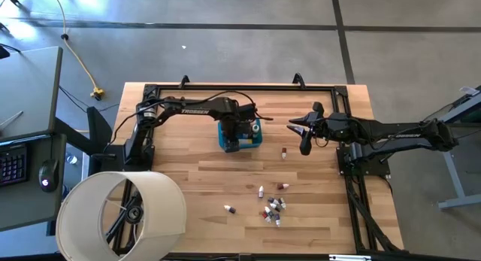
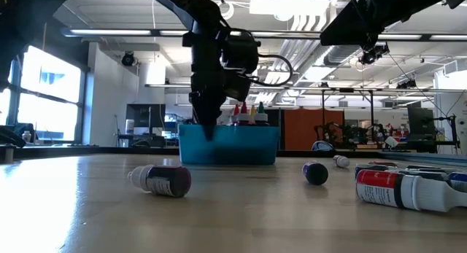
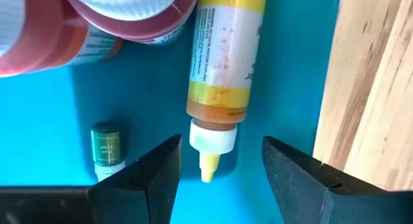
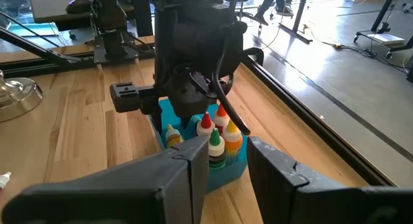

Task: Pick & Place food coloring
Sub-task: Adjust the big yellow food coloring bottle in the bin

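Nearest the low camera, a small pale-capped vial [image 2: 162, 180] on its side on the wooden table [image 1: 188, 178], with a red-labelled squeeze bottle [image 2: 398, 189] lying just to the right and a dark round-ended vial [image 2: 316, 172] a little farther back. From above, a loose scatter of food coloring bottles [image 1: 272, 207] toward the near right of the table, one stray white vial [image 1: 229, 209] to their left and one small vial [image 1: 284, 153] alone nearer the tub. Farther back at the table's middle, the blue plastic tub [image 1: 255, 139], already holding several upright bottles with pale caps [image 4: 215, 137]. Directly over and inside that tub, the left gripper [image 3: 219, 169], fingers spread apart and clasping nothing, a yellow squeeze bottle [image 3: 226, 56] lying loose on the blue floor with its nozzle between them, a small green vial [image 3: 107, 146] beside. To the right of the tub and well above the table, the right gripper [image 1: 304, 132], fingers parted and empty. Likely light, smooth, slightly squashy plastic, so prone to rolling or slipping; best taken across the labelled body near its middle with modest pressure, never by the tapered cap.
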